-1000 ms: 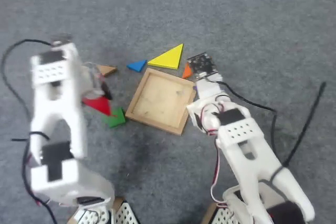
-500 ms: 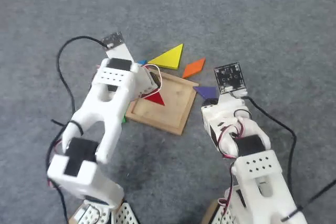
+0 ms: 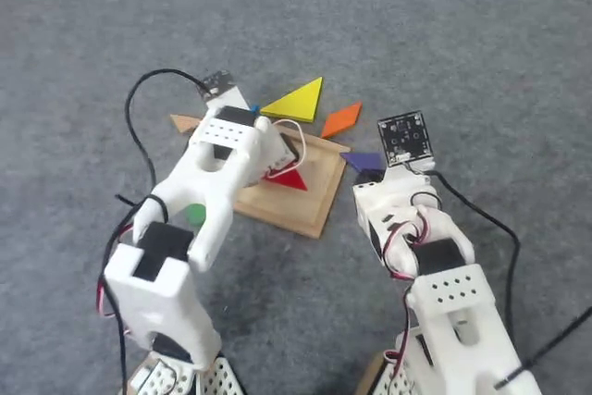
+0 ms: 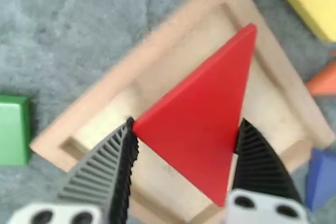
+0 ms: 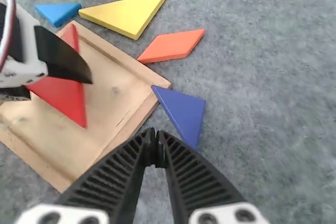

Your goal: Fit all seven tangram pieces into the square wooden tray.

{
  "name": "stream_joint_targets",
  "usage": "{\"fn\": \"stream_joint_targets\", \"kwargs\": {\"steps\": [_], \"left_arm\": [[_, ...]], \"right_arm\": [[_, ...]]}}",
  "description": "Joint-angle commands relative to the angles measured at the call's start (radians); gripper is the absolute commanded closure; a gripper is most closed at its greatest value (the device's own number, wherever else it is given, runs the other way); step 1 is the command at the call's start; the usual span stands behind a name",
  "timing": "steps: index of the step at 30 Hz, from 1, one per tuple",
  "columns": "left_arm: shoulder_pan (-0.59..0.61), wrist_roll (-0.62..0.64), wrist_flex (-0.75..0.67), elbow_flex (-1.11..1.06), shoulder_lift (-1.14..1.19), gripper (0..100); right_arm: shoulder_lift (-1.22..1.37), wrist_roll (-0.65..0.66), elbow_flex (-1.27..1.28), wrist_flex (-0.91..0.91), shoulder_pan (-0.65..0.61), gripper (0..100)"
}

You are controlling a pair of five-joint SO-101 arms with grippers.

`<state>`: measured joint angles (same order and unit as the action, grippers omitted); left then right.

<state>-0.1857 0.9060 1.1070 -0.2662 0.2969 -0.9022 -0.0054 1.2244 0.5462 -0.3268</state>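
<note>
Left gripper (image 4: 186, 129): jaws clamped on the red triangle (image 4: 210, 93), one ribbed finger on each of two edges. The piece sits over the inside of the square wooden tray (image 4: 157, 48), and one corner reaches across the rim on the side facing the yellow triangle (image 5: 128, 11). Whether the red triangle rests on the tray floor or hangs just above it cannot be told. In the high view the left arm stretches from the near table edge across the tray's left side, covering part of it.

Right gripper (image 5: 156, 137): fingers pressed together, nothing between them. It hovers over the grey carpet (image 3: 481, 90) just beside the tray's right edge, with its tip near the dark blue triangle (image 5: 184, 109).

Loose pieces, all but the dark blue triangle flat on the carpet outside the tray:
- dark blue triangle: one corner over the tray's rim at its right corner.
- orange parallelogram (image 5: 172, 45): past the dark blue triangle, near the tray's far edge.
- yellow triangle: beyond the tray's far corner.
- small light blue triangle (image 5: 58, 11): just beside the yellow one.
- green piece (image 4: 13, 129): off the tray's left edge, apart from it.
- tan piece (image 3: 185, 123): left of the left arm's wrist.
</note>
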Motion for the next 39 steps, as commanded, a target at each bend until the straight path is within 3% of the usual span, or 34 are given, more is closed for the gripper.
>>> {"fn": "stream_joint_targets", "kwargs": {"steps": [1, 5, 14, 18, 23, 28, 32, 35, 39], "left_arm": [[-0.055, 0.011, 0.058, 0.096, -0.012, 71], [-0.064, 0.011, 0.173, 0.177, -0.005, 66], [0.064, -0.026, 0.264, 0.22, -0.015, 66], [0.183, -0.262, 0.33, 0.314, -0.009, 67], [0.359, -0.543, 0.219, 0.335, -0.005, 68], [0.457, -0.712, 0.282, 0.338, -0.021, 84], [0.529, -0.692, 0.333, 0.332, -0.066, 98], [0.568, -0.681, 0.315, 0.265, -0.14, 95], [0.568, -0.681, 0.137, 0.012, -0.307, 94]], "right_arm": [[0.039, -0.006, -0.035, -0.033, 0.012, 99.1], [0.097, -0.006, -0.066, -0.031, 0.013, 99.0], [0.219, -0.002, -0.132, -0.024, 0.008, 98.9], [0.24, 0.077, -0.143, -0.021, -0.033, 98.0], [0.242, 0.155, -0.15, -0.022, -0.096, 85.5], [0.285, 0.064, -0.235, -0.021, -0.154, 83.1], [0.45, 0.026, -0.364, 0.044, -0.229, 83.1], [0.622, -0.017, -0.526, 0.108, -0.259, 83.1], [0.832, 0.095, -0.726, 0.194, -0.28, 83.1]]}}
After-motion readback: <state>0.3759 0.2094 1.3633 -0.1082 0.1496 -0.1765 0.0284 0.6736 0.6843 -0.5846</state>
